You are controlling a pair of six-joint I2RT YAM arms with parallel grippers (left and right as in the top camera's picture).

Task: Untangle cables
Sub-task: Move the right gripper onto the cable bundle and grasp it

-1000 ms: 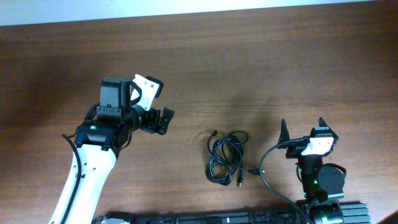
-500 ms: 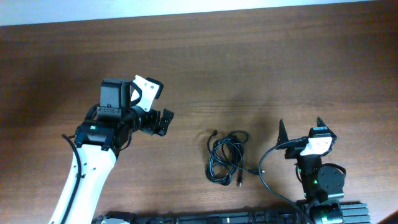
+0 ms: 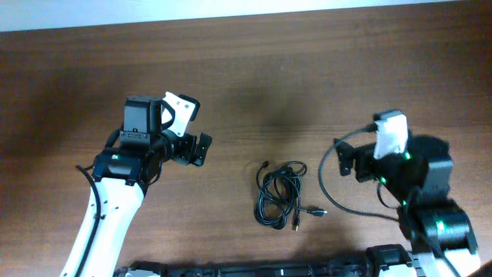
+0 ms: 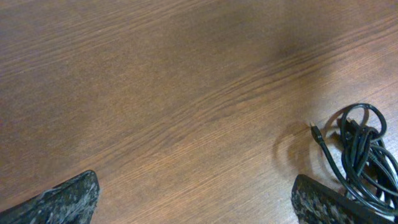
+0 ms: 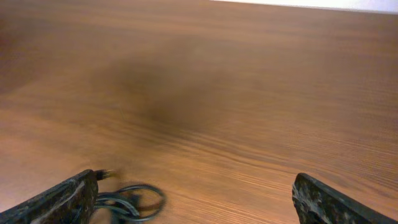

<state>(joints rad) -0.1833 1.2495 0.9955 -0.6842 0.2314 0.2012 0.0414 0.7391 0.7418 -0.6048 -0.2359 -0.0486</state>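
Note:
The cables (image 3: 280, 196) lie as one tangled bundle of thin black loops on the wooden table, with plug ends sticking out at the top left and lower right. The bundle also shows in the left wrist view (image 4: 360, 152) at the right edge, and blurred in the right wrist view (image 5: 127, 200) at the bottom left. My left gripper (image 3: 196, 150) is open and empty, left of the bundle and apart from it; its fingertips frame bare wood (image 4: 196, 199). My right gripper (image 3: 346, 158) is open and empty, right of the bundle and above the table (image 5: 196, 199).
The brown wooden table (image 3: 307, 77) fills the view, with a pale strip along its far edge. The right arm's own thick black wire (image 3: 338, 200) loops down just right of the bundle. The arm bases stand at the near edge.
The right arm has risen and swung forward from its rest near the front edge, toward the bundle's right side. The left arm and the cables have not moved.

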